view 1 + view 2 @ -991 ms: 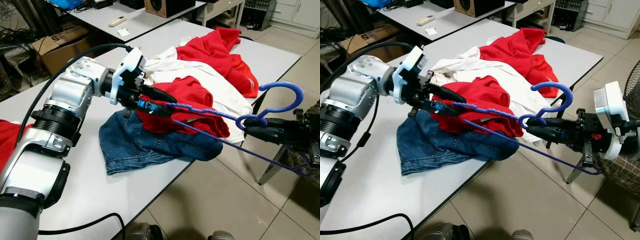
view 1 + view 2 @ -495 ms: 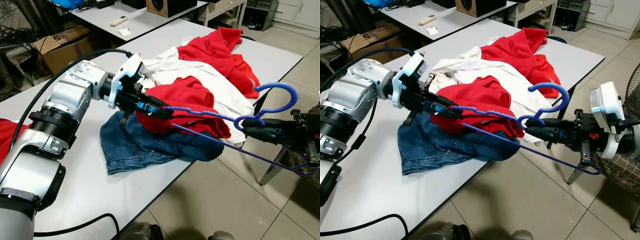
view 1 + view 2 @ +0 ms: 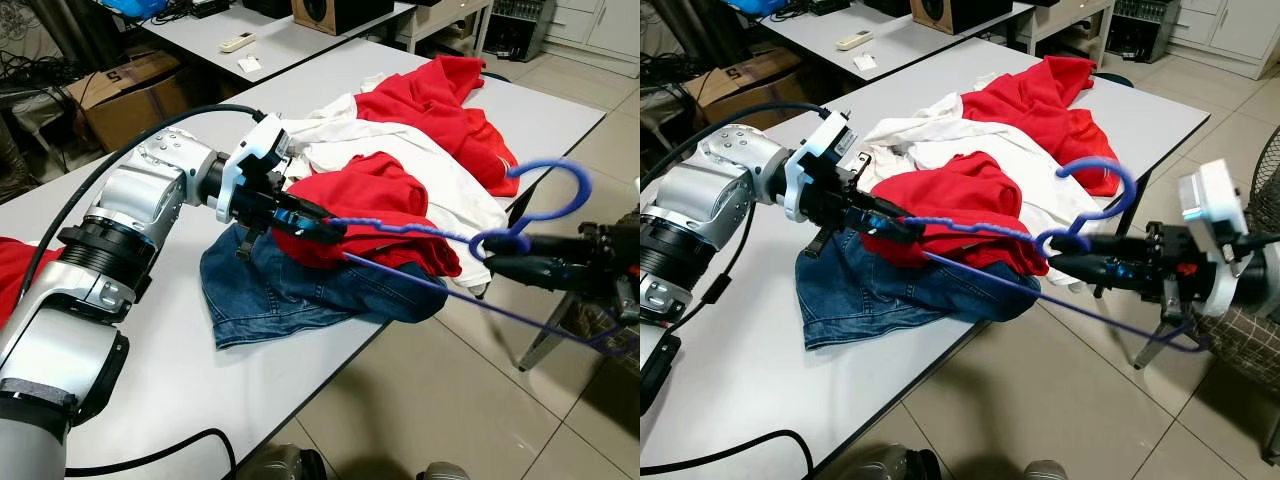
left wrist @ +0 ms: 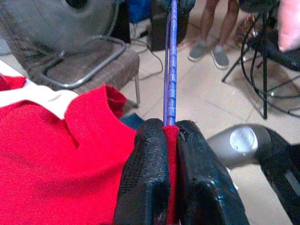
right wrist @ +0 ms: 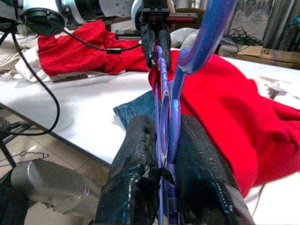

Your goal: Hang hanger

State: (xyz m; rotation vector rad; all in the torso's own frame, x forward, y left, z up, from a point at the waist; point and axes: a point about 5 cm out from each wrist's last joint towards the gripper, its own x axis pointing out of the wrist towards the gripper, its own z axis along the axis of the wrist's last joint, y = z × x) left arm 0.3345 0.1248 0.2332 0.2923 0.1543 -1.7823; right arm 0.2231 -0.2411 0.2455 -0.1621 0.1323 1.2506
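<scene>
Two end effectors share one blue hanger (image 3: 440, 233), which hangs in the air past the table's (image 3: 180, 370) near edge, stretched between them. The left end effector (image 3: 325, 226) is clamped together on the hanger's far arm tip, and a fold of the red shirt (image 3: 375, 205) is pinched in with it, as the left wrist view shows red cloth between the black fingers (image 4: 145, 178) beside the blue rod. The right end effector (image 3: 495, 255) is closed on the hanger's neck just below the hook (image 3: 550, 190), whose curl rises above its fingers (image 5: 136, 159).

The left arm reaches out level across the table, elbow bent, wrist turned toward the right arm. The right arm comes in from off the table side, held low over the tiled floor (image 3: 420, 400).

Under and just in front of the left end effector lies a pair of blue jeans (image 3: 270, 290), reaching close to the table edge. Beyond it sit a white garment (image 3: 400, 150) and another red garment (image 3: 440, 100). Open floor lies beneath the hanger. A fan (image 3: 1265, 180) stands by the right arm.

Behind the left arm, a cardboard box (image 3: 120, 90) bears a large printed character.
</scene>
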